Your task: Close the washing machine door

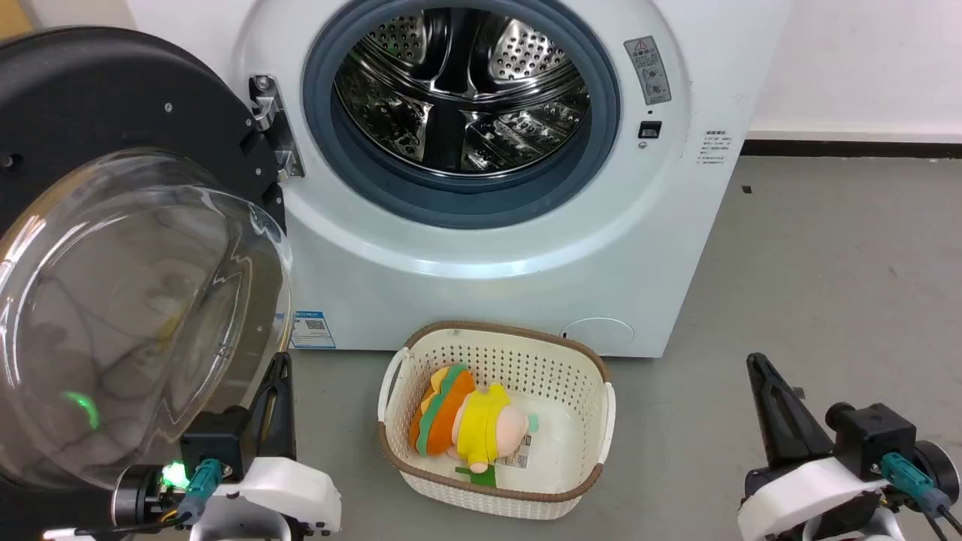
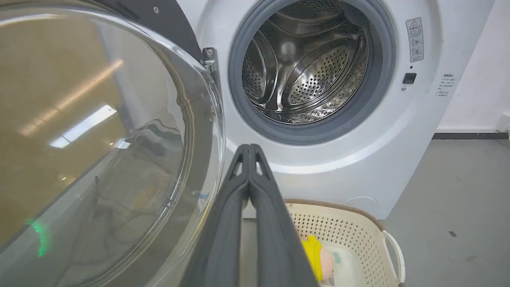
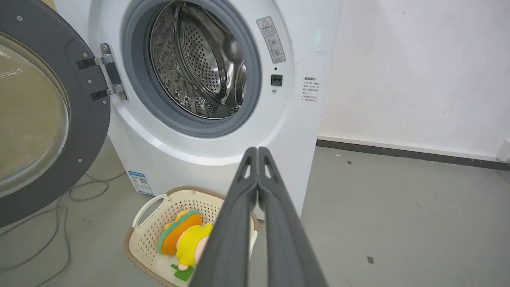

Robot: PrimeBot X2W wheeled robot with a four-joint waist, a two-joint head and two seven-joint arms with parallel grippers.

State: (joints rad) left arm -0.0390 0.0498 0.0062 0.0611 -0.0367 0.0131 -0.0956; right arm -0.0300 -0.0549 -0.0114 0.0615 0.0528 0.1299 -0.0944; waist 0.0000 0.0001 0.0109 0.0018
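The white washing machine (image 1: 526, 255) stands ahead with its steel drum (image 1: 462, 86) exposed inside the grey seal. Its door (image 1: 113, 285), black-rimmed with a bulging clear glass bowl, is swung wide open to the left on a metal hinge (image 1: 274, 128). My left gripper (image 1: 279, 368) is shut and empty, just right of the glass bowl's lower edge; in the left wrist view its fingers (image 2: 249, 149) sit close beside the door's glass (image 2: 99, 139). My right gripper (image 1: 755, 364) is shut and empty at the lower right, away from the machine (image 3: 223, 79).
A cream perforated basket (image 1: 586, 376) with a colourful plush toy (image 1: 466, 421) sits on the grey floor right before the machine. Cables (image 3: 59, 207) lie on the floor under the door (image 3: 48, 119). A white wall (image 3: 418, 71) is to the right, with open floor before it.
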